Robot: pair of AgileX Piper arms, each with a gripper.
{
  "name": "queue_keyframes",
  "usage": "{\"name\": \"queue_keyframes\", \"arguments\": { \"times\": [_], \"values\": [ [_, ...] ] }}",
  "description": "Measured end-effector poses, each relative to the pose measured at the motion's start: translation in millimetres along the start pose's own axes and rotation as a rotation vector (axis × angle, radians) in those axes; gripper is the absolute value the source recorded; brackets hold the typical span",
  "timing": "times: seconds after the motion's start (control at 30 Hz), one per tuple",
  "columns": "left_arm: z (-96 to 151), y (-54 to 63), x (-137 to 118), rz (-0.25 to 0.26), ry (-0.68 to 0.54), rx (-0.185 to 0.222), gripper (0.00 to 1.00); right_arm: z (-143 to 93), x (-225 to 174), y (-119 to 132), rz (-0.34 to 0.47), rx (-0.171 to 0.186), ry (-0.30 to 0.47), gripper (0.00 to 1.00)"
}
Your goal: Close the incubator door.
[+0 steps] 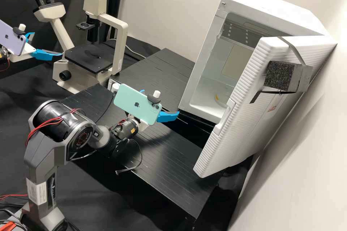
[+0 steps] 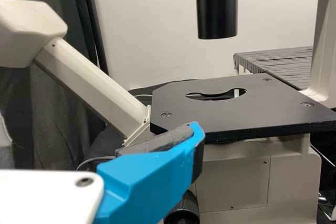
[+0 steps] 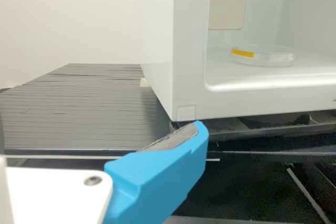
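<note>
In right wrist view, dish (image 3: 272, 57) inside open incubator (image 1: 267, 1); right hand (image 1: 161, 101) spread; left hand (image 1: 48, 44) spread

Fruit-shaped logos (image 1: 137, 104) on mint phone (image 1: 124, 97), lilac phone (image 1: 15, 42).

Incubator door (image 1: 253, 122): ribbed, looks plastic to me.
Block (image 1: 280, 75): rough, matt foam.
Microscope stage (image 2: 247, 114): smooth, matt.
Dish (image 3: 272, 58): clear, glossy.
</note>
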Motion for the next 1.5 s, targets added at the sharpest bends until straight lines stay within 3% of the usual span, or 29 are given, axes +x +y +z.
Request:
{"name": "queue_keyframes", "arguments": {
  "times": [0.5,0.57,0.9,1.03,1.2,1.4,1.5],
  "values": [
    [0.0,0.0,0.0,0.000,0.000,0.000,1.00,2.1,-15.9,6.9,0.021,0.001,-0.010,1.00],
    [0.0,0.0,0.0,0.000,0.000,0.000,1.00,0.8,-26.9,13.4,0.051,0.000,0.001,1.00],
    [0.0,0.0,0.0,0.000,0.000,0.000,1.00,-13.4,-98.6,67.3,0.366,-0.024,0.149,1.00],
    [0.0,0.0,0.0,0.000,0.000,0.000,1.00,-14.2,-121.9,86.4,0.456,-0.017,0.187,1.00],
    [0.0,0.0,0.0,0.000,0.000,0.000,1.00,-6.1,-144.1,108.0,0.557,-0.006,0.181,1.00],
    [0.0,0.0,0.0,0.000,0.000,0.000,1.00,12.0,-162.2,128.8,0.659,0.033,0.120,1.00],
    [0.0,0.0,0.0,0.000,0.000,0.000,1.00,22.0,-159.8,130.5,0.665,0.047,0.079,1.00]
  ]
}}
